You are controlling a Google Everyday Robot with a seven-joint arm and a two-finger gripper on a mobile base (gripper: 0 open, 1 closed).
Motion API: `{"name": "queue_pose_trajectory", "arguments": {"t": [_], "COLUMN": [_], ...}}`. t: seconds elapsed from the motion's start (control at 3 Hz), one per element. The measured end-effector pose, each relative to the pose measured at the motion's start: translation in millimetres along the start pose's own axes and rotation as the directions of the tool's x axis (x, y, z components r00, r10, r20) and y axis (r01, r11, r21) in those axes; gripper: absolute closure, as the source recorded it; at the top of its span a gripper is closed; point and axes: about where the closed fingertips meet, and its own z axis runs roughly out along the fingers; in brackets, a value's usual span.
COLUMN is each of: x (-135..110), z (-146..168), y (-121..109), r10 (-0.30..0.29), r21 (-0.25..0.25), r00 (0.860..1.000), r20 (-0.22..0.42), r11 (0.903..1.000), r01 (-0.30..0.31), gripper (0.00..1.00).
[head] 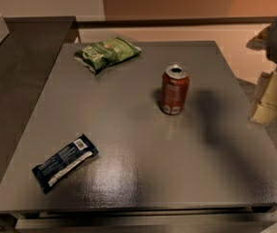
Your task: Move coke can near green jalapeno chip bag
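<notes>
Coke can [174,90], upright with its silver top opened, standing right of centre on the grey table [143,174]. Green jalapeno chip bag [107,53], lying flat toward the far left, well apart from the can. A dark blue wrapper [64,162] lies near the front left and plays no part in the task. The gripper [272,97] hangs at the right edge of the view, beyond the table's side, clear of the can and carrying nothing; it is wide open. Judged stage: approach, with the grasp not yet made. The next move calls for a leftward reach to enclose the can at mid-height without tipping it.
</notes>
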Motion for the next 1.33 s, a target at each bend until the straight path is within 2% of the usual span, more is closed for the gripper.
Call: {"name": "queue_pose_trajectory", "arguments": {"t": [0.33,0.67,1.0,1.33], "x": [-12,-20,-46,-66], "z": [12,19,47,67], "y": [-11,-17,-34,-49], "r10": [0.031,0.050,0.111,0.156], "r21": [-0.012,-0.020,-0.034,-0.040], "r00": [0.998,0.995,0.979,0.960], "r20": [0.054,0.081,0.171,0.231], "r11": [0.9994,0.9986,0.9938,0.9878], "r01": [-0.031,-0.048,-0.106,-0.151], "gripper": [0.00,0.00,0.00,0.00]}}
